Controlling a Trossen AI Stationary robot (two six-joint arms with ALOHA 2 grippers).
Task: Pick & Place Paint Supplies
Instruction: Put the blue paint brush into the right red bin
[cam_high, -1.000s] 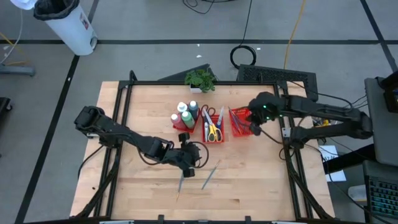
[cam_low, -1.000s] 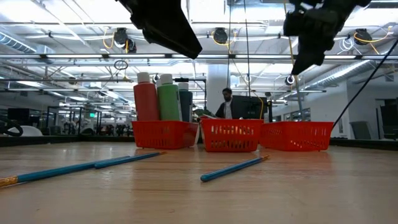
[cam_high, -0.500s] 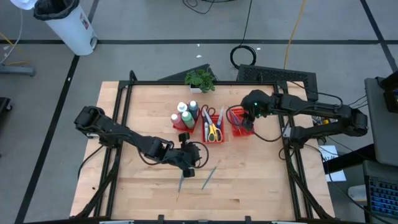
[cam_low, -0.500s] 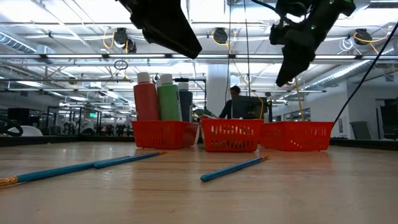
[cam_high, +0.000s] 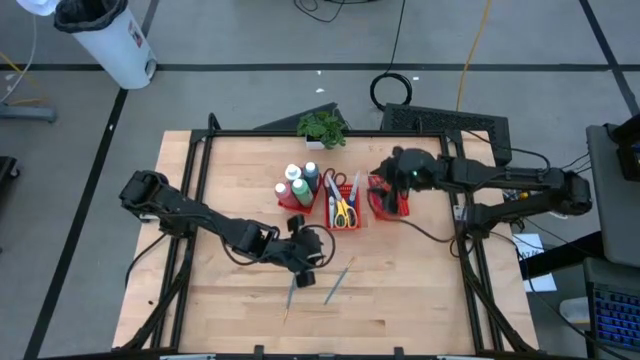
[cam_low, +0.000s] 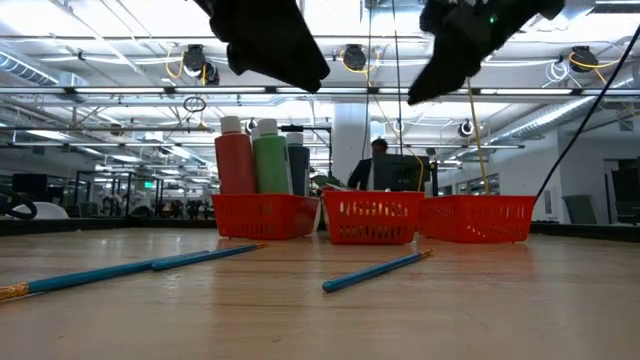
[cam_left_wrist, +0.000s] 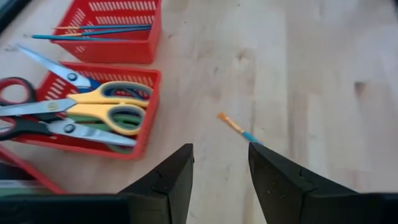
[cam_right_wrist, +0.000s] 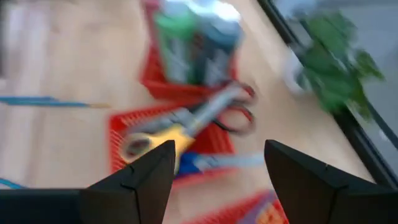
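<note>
The right gripper (cam_high: 385, 183) hangs above the right-hand red tray (cam_high: 388, 198), fingers (cam_right_wrist: 143, 180) spread apart and empty. The left gripper (cam_high: 303, 262) hovers over the worktop (cam_high: 420, 280) near two loose brushes (cam_high: 336, 284), fingers (cam_left_wrist: 168, 180) apart with nothing between them. Paint bottles (cam_high: 297, 183) stand in the left tray (cam_high: 293, 203), scissors (cam_high: 343, 210) lie in the middle tray (cam_high: 343, 225)

Two dark, matte, jointed arms with black cables looped alongside; small green indicator light near the right wrist; blunt, wedge-shaped black fingers (cam_left_wrist: 165, 186) on each gripper.
</note>
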